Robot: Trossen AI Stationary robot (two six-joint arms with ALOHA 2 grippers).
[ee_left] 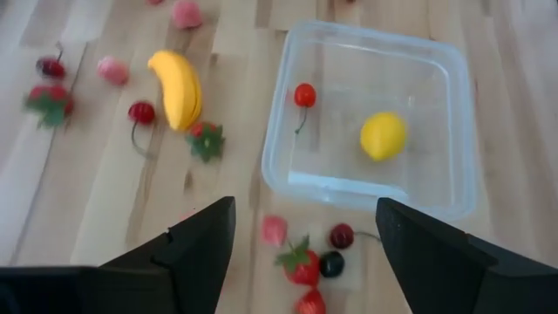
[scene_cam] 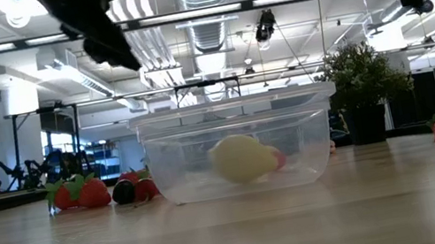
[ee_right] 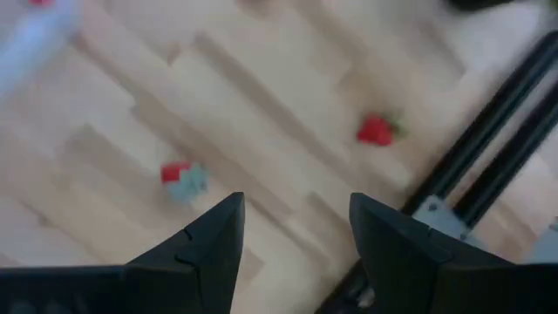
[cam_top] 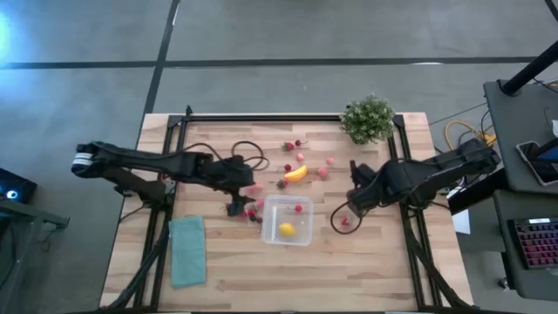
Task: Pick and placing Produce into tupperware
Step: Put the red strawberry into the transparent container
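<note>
The tupperware [cam_top: 288, 220] is a clear, rounded square tub standing on the wooden table; it holds a yellow lemon [ee_left: 384, 135] and a red cherry [ee_left: 303, 94]. Loose produce lies around it: a banana-like piece [ee_left: 177, 87], strawberries, and red and pink berries farther back. A small cluster of berries [ee_left: 305, 257] lies by the tub's left wall. My left gripper [cam_top: 237, 202] hovers open above that cluster [ee_left: 305, 231]. My right gripper [cam_top: 353, 202] is open [ee_right: 296, 218] and raised to the right of the tub, over two strawberries [ee_right: 375, 131] [ee_right: 179, 174].
A green potted plant [cam_top: 368, 119] stands at the far edge, right of centre. A teal cloth [cam_top: 187, 250] lies flat near the left front. Black frame rails [cam_top: 410, 218] run along the table's sides. Bare wood shows in front of the tub.
</note>
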